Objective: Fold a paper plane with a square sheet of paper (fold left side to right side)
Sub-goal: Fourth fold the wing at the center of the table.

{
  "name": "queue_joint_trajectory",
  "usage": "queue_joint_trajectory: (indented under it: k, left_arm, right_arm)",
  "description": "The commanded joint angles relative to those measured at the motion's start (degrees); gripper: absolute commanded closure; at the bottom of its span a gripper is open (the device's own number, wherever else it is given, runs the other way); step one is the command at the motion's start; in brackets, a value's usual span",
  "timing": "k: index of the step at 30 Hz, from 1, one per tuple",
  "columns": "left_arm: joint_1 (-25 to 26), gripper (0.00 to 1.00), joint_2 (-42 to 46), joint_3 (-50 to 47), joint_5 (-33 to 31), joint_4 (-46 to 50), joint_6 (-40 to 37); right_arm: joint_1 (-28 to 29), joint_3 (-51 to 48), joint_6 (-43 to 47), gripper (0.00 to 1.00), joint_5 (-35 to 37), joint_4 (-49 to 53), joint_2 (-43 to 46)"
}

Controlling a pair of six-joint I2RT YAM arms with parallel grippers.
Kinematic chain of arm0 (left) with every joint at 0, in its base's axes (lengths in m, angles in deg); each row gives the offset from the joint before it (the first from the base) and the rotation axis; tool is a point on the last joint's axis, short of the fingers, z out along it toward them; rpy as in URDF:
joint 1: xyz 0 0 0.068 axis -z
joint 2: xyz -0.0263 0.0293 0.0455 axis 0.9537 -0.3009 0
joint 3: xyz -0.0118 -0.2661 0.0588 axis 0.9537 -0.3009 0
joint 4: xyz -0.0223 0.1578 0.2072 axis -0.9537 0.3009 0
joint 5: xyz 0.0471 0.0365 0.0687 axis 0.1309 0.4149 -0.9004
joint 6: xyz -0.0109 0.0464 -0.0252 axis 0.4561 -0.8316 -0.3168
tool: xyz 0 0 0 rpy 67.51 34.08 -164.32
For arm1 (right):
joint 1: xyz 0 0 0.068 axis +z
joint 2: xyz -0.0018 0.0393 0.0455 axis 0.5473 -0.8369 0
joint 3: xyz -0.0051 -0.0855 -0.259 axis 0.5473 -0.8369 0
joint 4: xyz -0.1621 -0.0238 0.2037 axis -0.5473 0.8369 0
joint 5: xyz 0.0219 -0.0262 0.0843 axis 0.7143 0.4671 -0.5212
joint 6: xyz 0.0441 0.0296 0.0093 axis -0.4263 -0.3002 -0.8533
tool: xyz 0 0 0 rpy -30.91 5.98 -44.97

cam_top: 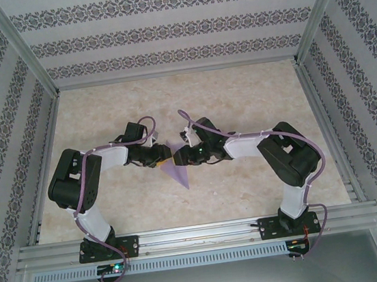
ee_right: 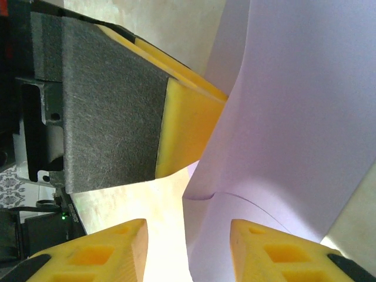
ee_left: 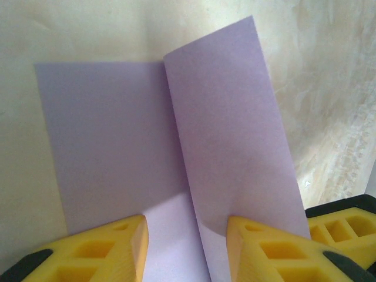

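The square sheet of paper (cam_top: 179, 173) is lilac and lies mid-table between the two arms, showing as a pointed shape toward the near edge. In the left wrist view the sheet (ee_left: 111, 147) lies flat, and one flap (ee_left: 235, 135) stands up from a centre crease. My left gripper (ee_left: 187, 220) is open and straddles that crease, its right finger (ee_left: 264, 247) touching the raised flap. My right gripper (ee_right: 188, 223) is open too, with the curled paper edge (ee_right: 294, 117) rising between its fingers. From above, the left gripper (cam_top: 157, 156) and right gripper (cam_top: 182, 157) nearly meet over the sheet.
The left gripper's grey-padded yellow finger (ee_right: 188, 117) sits close in front of the right wrist camera. The marble-look tabletop (cam_top: 238, 93) is ringed by patterned walls (cam_top: 161, 31) and an aluminium rail (cam_top: 200, 236) at the near edge.
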Motion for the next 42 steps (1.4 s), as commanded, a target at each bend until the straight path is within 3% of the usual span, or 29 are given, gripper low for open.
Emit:
queue_joint_trajectory:
  k: [1, 18, 42]
  left_arm:
    - [0.51, 0.60, -0.35, 0.32, -2.72, 3.42, -1.61]
    - [0.53, 0.60, -0.43, 0.42, -2.88, 3.60, -1.78]
    - [0.54, 0.60, -0.53, 0.27, -2.79, 3.51, -1.78]
  right_arm:
    - [0.89, 2.31, -0.21, 0.63, 1.64, -0.10, -1.95]
    - [0.15, 1.75, 1.59, 0.91, 4.62, 2.81, -1.52]
    - [-0.74, 6.52, 7.10, 0.93, 9.39, 10.79, -4.81]
